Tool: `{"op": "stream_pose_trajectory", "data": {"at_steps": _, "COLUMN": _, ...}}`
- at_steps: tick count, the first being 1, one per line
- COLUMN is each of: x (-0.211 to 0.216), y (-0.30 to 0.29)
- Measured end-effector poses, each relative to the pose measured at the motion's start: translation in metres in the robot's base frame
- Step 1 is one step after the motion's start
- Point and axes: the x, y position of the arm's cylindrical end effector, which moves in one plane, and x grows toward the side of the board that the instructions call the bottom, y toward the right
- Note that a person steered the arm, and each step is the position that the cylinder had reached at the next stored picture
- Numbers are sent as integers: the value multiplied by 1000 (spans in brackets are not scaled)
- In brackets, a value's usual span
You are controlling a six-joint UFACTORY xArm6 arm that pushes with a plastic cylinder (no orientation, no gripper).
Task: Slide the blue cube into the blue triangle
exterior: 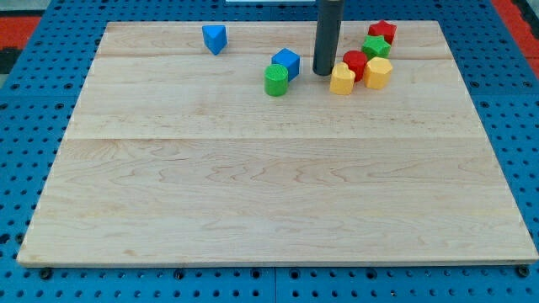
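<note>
The blue cube (286, 62) sits near the view's top centre of the wooden board (269, 185), touching a green cylinder (275, 80) at its lower left. The blue triangle (215, 38) lies apart from it, toward the view's upper left. My tip (323, 72) is at the end of the dark rod, just right of the blue cube with a small gap, and left of a yellow block (342, 80).
A cluster sits right of the tip: a red cylinder (355, 63), a yellow hexagonal block (378, 72), a green star (376, 46) and a red star (382, 32). The board's top edge is close behind them.
</note>
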Motion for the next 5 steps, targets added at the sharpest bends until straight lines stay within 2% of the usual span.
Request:
{"op": "stream_pose_trajectory", "data": {"at_steps": 2, "x": -29, "y": -140}}
{"op": "stream_pose_trajectory", "data": {"at_steps": 3, "x": -24, "y": -115}}
{"op": "stream_pose_trajectory", "data": {"at_steps": 4, "x": 1, "y": -40}}
{"op": "stream_pose_trajectory", "data": {"at_steps": 5, "x": -28, "y": -19}}
